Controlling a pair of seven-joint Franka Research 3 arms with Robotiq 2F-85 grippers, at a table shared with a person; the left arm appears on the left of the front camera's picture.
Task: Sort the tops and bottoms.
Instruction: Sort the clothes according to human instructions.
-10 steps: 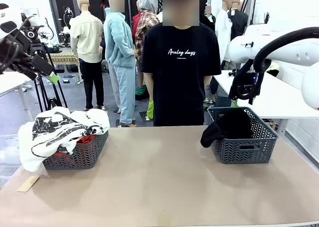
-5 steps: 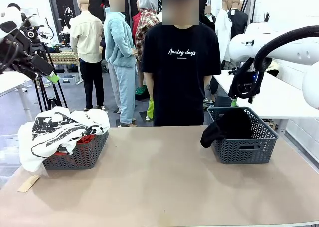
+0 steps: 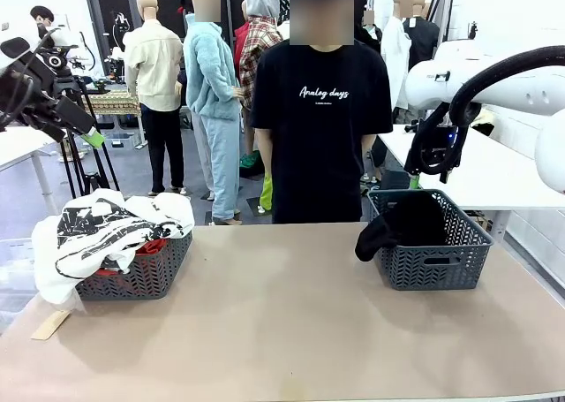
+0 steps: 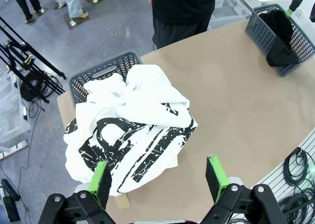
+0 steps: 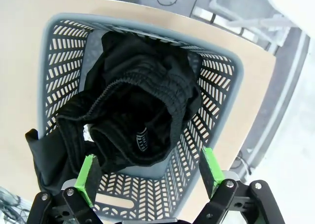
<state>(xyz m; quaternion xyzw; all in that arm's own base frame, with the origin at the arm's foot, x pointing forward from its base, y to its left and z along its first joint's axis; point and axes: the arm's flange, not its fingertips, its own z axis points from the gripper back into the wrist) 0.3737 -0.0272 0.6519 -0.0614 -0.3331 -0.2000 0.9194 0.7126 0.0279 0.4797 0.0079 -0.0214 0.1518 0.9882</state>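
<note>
left hand [image 4: 160, 182] open above tan table [image 4: 236, 111].

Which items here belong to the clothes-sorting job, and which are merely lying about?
Belong to the job:
- white top with black print
- orange-red top
- black bottoms
- left basket
- right basket

Lying about:
- cardboard scrap
- tripod

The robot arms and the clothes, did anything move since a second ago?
Hardly anything. The left gripper and right gripper stay open and raised, holding nothing. The white top still lies over the left basket, and the black bottoms still hang out of the right basket.
</note>
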